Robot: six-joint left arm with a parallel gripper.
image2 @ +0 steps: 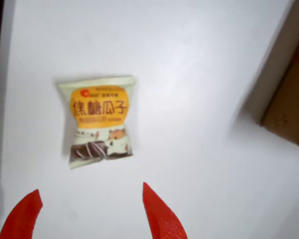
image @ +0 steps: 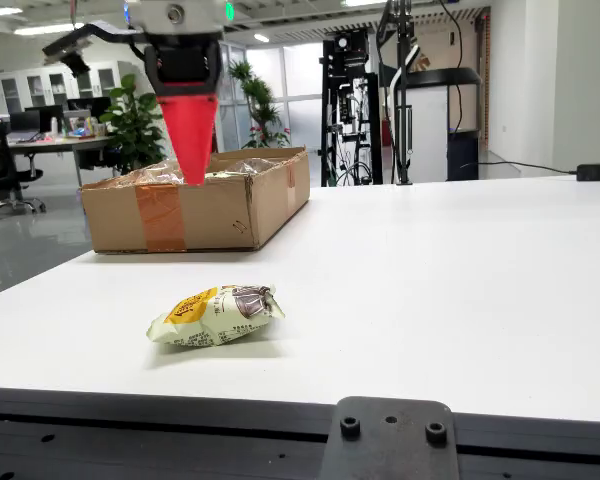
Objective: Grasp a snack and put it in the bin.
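— Where's the gripper (image2: 89,211) right now?

— Up in the air, above the worktop (image: 460,290), with its red fingers (image: 189,140) pointing down. In the side view they overlap the cardboard box (image: 195,205), so you can't judge the gap from there. The view riding on the gripper settles it: two red tips spread wide apart, nothing between them, touching nothing.

— And the snack?

— The snack packet (image2: 98,121) lies flat on the white top, just ahead of the open fingers in the gripper's view, yellow label facing up. From the side it sits near the front edge of the worktop, toward its left, well apart from the box.

— The box is at the back?

— Back left corner, open at the top, brown tape down its front, something crinkly and clear inside. The gripper's view only catches one blurred corner of it at the right edge.

— Any room to move?

— The packet has bare white surface on all sides. The whole right half of the worktop, seen from the side, is open.
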